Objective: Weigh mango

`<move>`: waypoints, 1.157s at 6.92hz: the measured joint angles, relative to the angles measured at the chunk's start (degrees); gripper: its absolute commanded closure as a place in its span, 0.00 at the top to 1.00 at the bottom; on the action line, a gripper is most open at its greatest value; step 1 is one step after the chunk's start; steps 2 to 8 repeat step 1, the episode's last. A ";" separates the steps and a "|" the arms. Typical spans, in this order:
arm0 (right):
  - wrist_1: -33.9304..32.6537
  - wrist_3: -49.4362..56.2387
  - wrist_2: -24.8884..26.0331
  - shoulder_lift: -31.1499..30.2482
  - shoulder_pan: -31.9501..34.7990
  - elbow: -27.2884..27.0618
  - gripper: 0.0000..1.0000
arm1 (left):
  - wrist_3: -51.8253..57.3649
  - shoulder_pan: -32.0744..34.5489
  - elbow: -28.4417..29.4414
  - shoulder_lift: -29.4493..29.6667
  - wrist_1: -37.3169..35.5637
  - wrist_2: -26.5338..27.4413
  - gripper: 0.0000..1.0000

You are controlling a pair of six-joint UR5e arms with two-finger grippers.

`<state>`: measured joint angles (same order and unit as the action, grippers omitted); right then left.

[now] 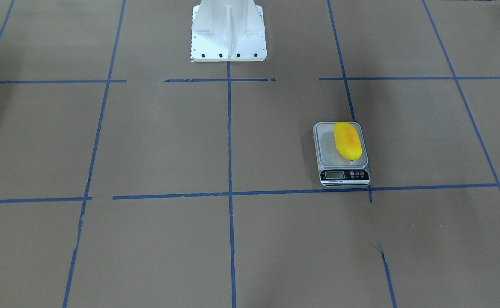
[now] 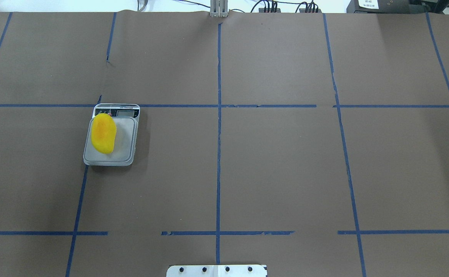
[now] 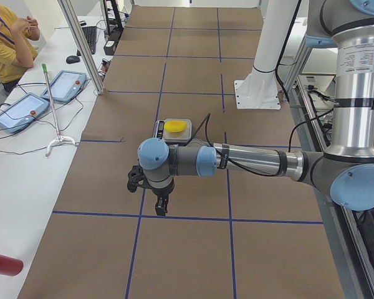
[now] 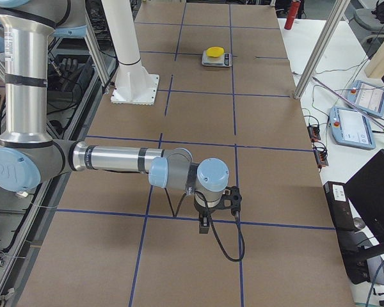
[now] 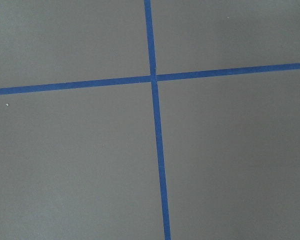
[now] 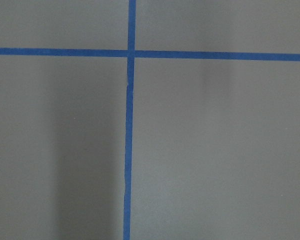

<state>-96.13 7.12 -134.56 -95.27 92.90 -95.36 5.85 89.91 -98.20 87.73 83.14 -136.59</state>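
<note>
All but finishing the weighing, seemingly.
Leaving the smooth yellow-orange oval mango (image 1: 347, 140) lying on the grey flat-platform digital scale (image 1: 327, 150), on the robot's left; holding the left gripper (image 3: 159, 203) and right gripper (image 4: 205, 224) well apart from it, clenched or released impossible to tell; next probably needing only reading the display (image 1: 334, 174).

Mango (image 1: 347, 140) open from above on scale (image 1: 325, 150), robot base (image 1: 228, 34) well apart
</note>
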 measured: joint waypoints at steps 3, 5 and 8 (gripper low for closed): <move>0.02 0.00 0.00 0.00 0.00 0.00 1.00 | -0.10 0.00 0.15 0.15 -0.03 0.05 1.00; 0.02 0.00 0.00 0.00 0.00 0.00 1.00 | -0.10 0.00 0.15 0.15 -0.03 0.05 1.00; 0.02 0.00 0.00 0.00 0.00 0.00 1.00 | -0.10 0.00 0.15 0.15 -0.03 0.05 1.00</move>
